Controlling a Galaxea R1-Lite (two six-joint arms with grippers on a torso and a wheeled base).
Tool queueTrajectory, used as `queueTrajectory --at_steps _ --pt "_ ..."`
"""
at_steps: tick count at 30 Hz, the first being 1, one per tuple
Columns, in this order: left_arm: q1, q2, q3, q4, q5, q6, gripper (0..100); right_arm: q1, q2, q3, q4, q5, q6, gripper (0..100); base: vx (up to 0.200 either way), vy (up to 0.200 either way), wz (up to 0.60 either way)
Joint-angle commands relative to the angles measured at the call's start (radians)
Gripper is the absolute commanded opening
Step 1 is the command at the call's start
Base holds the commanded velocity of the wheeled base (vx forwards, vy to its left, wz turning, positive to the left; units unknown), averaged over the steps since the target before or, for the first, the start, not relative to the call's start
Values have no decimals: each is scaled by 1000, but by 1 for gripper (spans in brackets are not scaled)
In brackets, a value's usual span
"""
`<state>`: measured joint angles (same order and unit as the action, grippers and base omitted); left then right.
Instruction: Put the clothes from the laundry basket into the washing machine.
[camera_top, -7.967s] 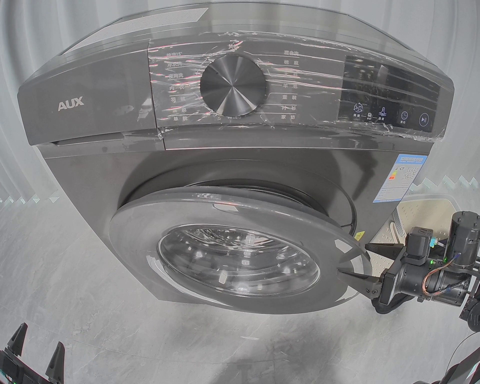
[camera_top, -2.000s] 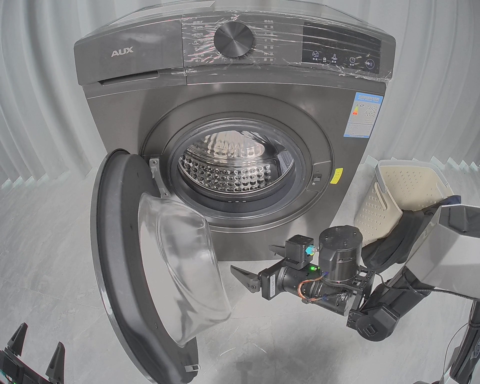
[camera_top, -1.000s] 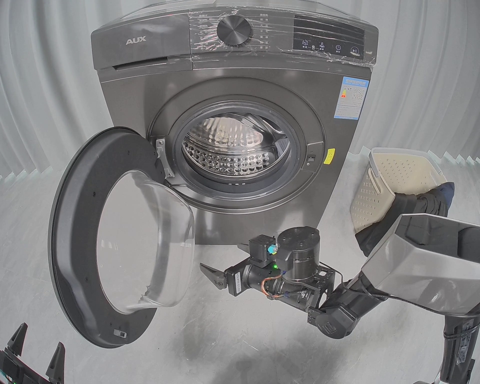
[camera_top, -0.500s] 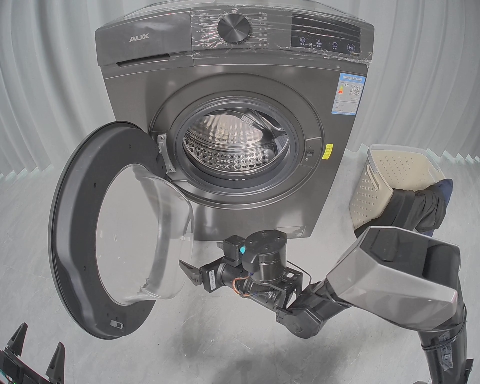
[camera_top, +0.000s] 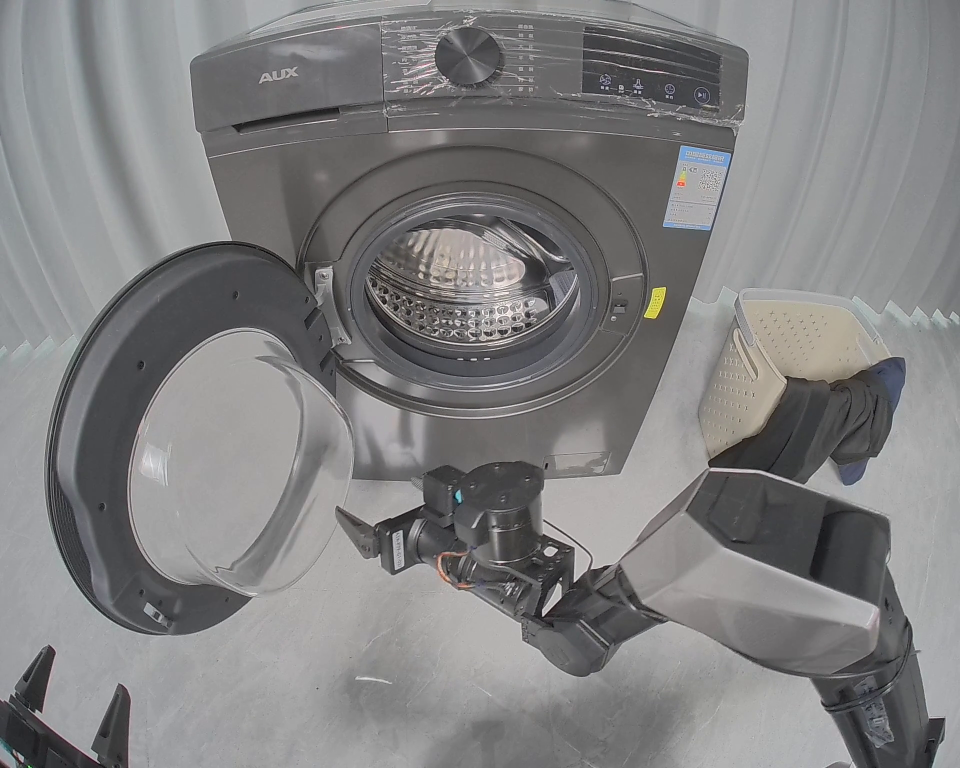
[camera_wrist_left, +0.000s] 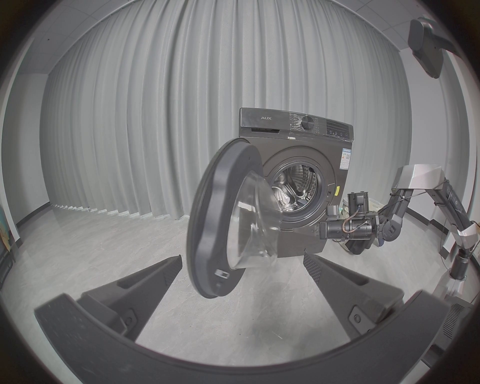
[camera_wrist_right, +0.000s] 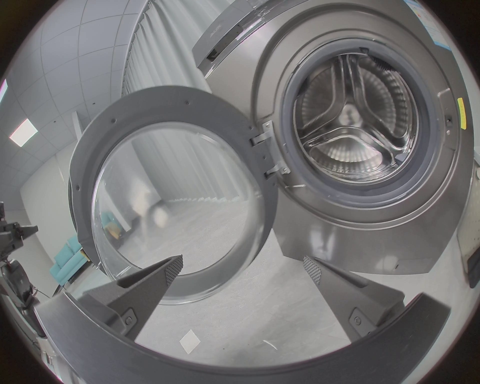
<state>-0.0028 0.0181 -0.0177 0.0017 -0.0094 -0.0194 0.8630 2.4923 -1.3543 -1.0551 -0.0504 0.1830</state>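
Head: right gripper (camera_top: 352, 528) sits low by the washing machine (camera_top: 470, 300) and its open door (camera_top: 190, 440). Clothes (camera_top: 835, 420) hang over the laundry basket (camera_top: 800, 335), well to its right.
Left wrist: left gripper (camera_wrist_left: 242, 259) fingers apart, empty.
Right wrist: fingers apart, empty, drum (camera_wrist_right: 357, 115) ahead.

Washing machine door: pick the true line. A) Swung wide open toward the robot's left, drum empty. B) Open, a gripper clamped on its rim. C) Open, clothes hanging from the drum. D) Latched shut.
A: the door stands swung out from its hinge, and the drum shows only bare metal.
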Motion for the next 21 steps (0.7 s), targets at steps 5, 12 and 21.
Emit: queueTrajectory --at_steps 5,12,21 --pt "0 -18 15 0 0 -1 100 -41 -368 346 -3 -3 -7 100 0 0 0" --pt "0 -18 15 0 -1 -2 100 -111 -642 653 -23 -6 3 100 0 0 0" --pt "0 -18 15 0 3 1 100 -334 -1132 1172 -94 -49 -117 100 0 0 0"
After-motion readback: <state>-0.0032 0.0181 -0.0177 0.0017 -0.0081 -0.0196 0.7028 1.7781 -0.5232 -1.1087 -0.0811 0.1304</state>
